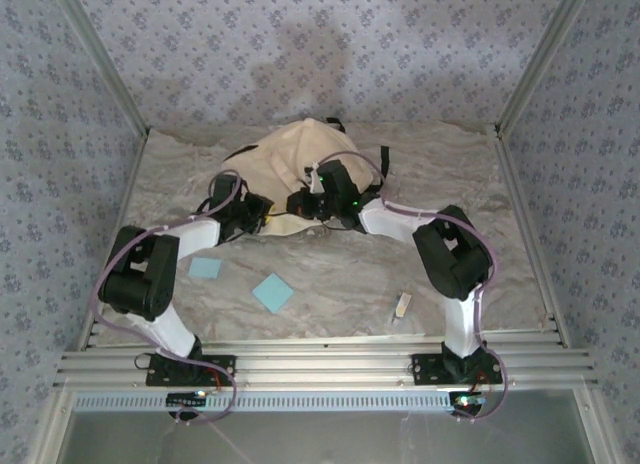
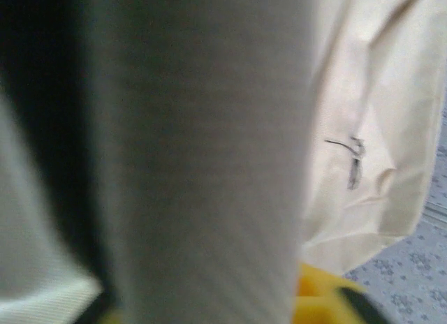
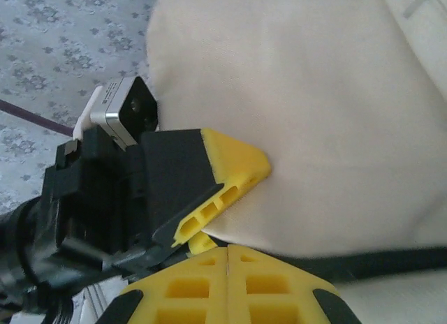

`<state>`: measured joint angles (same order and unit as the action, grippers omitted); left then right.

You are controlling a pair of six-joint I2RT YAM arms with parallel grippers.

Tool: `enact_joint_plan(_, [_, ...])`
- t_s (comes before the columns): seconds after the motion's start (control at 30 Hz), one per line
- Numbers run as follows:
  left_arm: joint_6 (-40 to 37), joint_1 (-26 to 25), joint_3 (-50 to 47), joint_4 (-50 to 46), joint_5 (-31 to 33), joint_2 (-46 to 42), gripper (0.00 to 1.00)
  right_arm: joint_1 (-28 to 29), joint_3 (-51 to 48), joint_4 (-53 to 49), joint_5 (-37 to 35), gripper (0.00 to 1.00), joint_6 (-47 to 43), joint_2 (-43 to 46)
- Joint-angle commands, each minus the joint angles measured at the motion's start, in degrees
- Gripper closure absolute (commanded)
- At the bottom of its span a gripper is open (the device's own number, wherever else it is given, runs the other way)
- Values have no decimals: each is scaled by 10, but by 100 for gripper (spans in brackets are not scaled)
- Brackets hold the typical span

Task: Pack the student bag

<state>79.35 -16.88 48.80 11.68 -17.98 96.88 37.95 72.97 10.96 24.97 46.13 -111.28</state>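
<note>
I have both arms reaching in over the table (image 1: 340,269) to the bag (image 1: 295,154), which lies slumped at the back centre, its cream body bulging up and black straps trailing off its far side. The left gripper (image 1: 257,213) sits at the bag's near-left edge, and the right gripper (image 1: 307,200) is just beside it, on the bag's front. I judge they are paired this closely because the cloth is limp: one has to pin or lift an edge while the other works the opening. On my right wrist feed the yellow pads (image 3: 195,289) are pressed together with no gap, so that gripper is closed. A black trim (image 3: 391,260) runs right up to the tips, but I cannot confirm that it is pinched between them. The same feed shows the left gripper's yellow finger pushing into the cream fabric. My left wrist feed is mostly a blurred grey surface close to the lens, with cream cloth off to the right, so I cannot tell whether that gripper is open or closed. Two blue squares (image 1: 272,292) (image 1: 205,267) and a small pale block (image 1: 403,304) lie on the near half of the table, well apart from the bag. They look to me like the things to pack, so I take it the bag is being opened first.
</note>
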Motion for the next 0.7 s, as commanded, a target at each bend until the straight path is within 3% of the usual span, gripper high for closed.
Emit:
enact_joint_plan(0.0, [11,4,-4,49,6,-2,100,-26,-36,1,-26,100,5,36])
enact_joint_plan(0.13, [-13,6,-8,10,9,-23,100,-88,-100,17,-59,100,-7,41])
enact_joint_plan(0.23, [-20,10,-16,-2,11,-35,100,-132,-108,-23,-116,100,-72,50])
enact_joint_plan(0.33, [-18,13,-21,0,10,-37,100,-166,-111,-41,-125,100,-89,60])
enact_joint_plan(0.67, [-22,13,-15,-7,10,-37,100,-205,-136,-64,-161,100,-96,98])
